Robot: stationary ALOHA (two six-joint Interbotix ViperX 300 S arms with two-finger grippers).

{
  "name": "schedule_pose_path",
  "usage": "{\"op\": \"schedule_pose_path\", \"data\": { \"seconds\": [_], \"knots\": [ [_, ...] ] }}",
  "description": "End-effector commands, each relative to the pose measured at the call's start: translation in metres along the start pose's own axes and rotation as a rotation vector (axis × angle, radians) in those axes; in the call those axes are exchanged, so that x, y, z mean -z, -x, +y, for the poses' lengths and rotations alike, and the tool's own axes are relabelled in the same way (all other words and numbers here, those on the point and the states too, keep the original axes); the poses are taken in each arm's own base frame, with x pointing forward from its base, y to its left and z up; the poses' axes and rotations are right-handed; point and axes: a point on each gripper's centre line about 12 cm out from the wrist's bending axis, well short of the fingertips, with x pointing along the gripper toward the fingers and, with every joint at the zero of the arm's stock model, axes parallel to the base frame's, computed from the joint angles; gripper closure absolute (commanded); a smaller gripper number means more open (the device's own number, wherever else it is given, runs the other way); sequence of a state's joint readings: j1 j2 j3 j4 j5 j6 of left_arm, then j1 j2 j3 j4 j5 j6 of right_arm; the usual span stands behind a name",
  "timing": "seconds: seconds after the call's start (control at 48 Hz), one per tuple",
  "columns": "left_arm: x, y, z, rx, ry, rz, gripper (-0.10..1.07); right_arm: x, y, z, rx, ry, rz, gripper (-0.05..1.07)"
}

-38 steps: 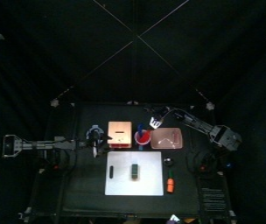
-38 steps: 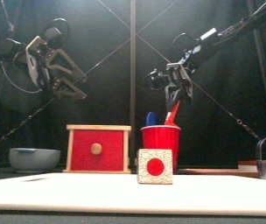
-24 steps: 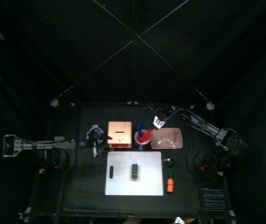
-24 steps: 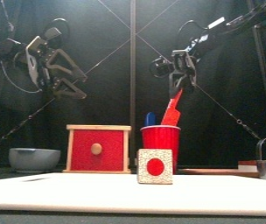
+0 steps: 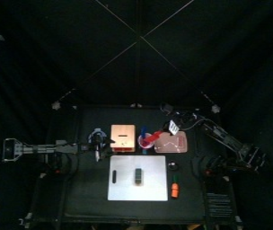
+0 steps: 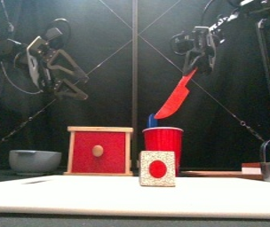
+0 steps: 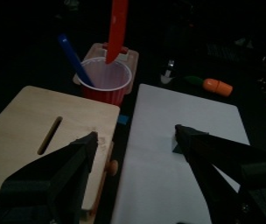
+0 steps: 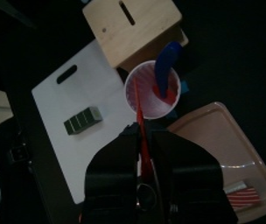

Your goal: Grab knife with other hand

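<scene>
The red knife [image 6: 173, 96] hangs tilted above the red cup [image 6: 162, 142], its tip just over the rim. My right gripper [image 6: 199, 66] is shut on its handle, high at the right. In the right wrist view the knife [image 8: 140, 131] runs from between my jaws toward the cup [image 8: 150, 87]. A blue utensil [image 6: 153, 119] still stands in the cup. My left gripper [image 6: 61, 85] hangs open and holds nothing at the left, above the box. In its wrist view the knife [image 7: 118, 31] rises over the cup [image 7: 106, 77], well ahead of the left gripper [image 7: 136, 136].
A wooden box [image 5: 122, 137] with a red knobbed front [image 6: 99, 150] stands left of the cup. A small block with a red circle [image 6: 158, 168] stands on the white board [image 5: 139, 178]. A pink tray [image 5: 175, 141], a grey bowl [image 6: 35, 160] and an orange object [image 5: 174, 190] lie around.
My right gripper has risen and swung right with the knife, drawing the blade up out of the cup. The left arm has stayed still.
</scene>
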State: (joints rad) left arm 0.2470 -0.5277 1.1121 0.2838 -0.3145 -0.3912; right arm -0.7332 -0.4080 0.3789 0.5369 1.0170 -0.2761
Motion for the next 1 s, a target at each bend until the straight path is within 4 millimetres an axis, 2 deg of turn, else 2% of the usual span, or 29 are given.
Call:
{"op": "schedule_pose_path", "data": {
  "seconds": [0.0, 0.312, 0.479, 0.667, 0.854, 0.979],
  "knots": [
    [-0.017, -0.003, -0.001, 0.008, -0.003, -0.054, -0.04, 0.004, 0.016, 0.012, -0.017, 0.011, -0.102, 0.57],
    [-0.019, -0.008, -0.003, 0.024, 0.002, -0.08, -0.04, 0.049, 0.011, 0.039, -0.071, 0.029, -0.31, 0.57],
    [-0.021, -0.017, -0.006, 0.04, 0.001, -0.078, -0.04, 0.068, -0.001, 0.058, -0.126, 0.061, -0.365, 0.57],
    [-0.021, -0.029, -0.006, 0.04, 0.004, -0.06, -0.04, 0.078, -0.015, 0.074, -0.165, 0.094, -0.399, 0.57],
    [-0.016, -0.044, -0.024, 0.099, -0.013, -0.026, -0.04, 0.083, -0.029, 0.084, -0.179, 0.114, -0.428, 0.57],
    [-0.016, -0.056, -0.03, 0.124, -0.015, -0.032, -0.04, 0.084, -0.039, 0.088, -0.177, 0.122, -0.44, 0.57]
  ]
}}
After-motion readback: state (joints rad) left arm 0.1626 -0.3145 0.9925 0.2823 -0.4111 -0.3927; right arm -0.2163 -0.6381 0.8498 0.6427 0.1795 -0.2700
